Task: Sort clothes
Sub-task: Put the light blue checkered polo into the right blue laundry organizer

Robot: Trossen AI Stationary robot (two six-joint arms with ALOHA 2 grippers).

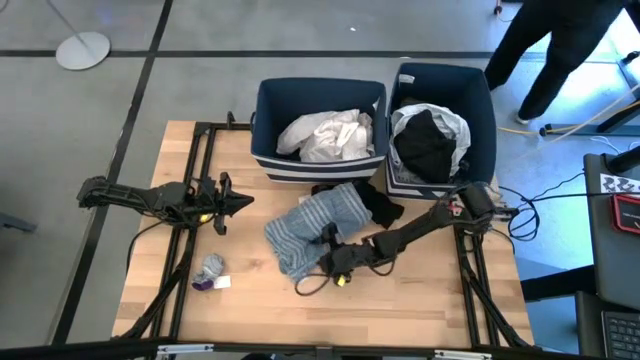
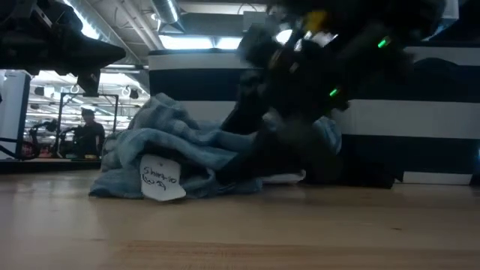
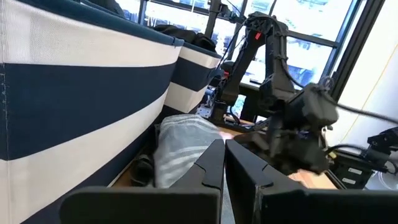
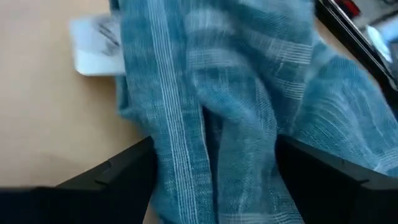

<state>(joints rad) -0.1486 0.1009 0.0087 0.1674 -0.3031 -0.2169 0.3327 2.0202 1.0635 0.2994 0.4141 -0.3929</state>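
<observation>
Sorting looks partly done. The left bin (image 1: 268, 130) holds white pieces (image 1: 325, 135); the right bin (image 1: 480, 90) holds a black item (image 1: 425, 145) over something pale. Left on the bench (image 1: 400, 300): the blue striped top (image 1: 318, 228) in the middle, a dark garment (image 1: 378, 205) just beyond it, and a small grey piece (image 1: 212, 267) near the left. The right tool (image 1: 332, 258) stands fingers apart astride the top's near edge, not yet gripping. The left tool (image 1: 238, 203), fingers together, waits at the left.

White paper tag (image 2: 162, 179) hanging at the front of the crumpled blue-white garment (image 2: 169, 150) on the counter (image 2: 240, 232), dark handwritten scrawl in two short lines on it, letters not legible, same tag (image 4: 96, 42) in the right wrist view, blurred, no other readable text.
</observation>
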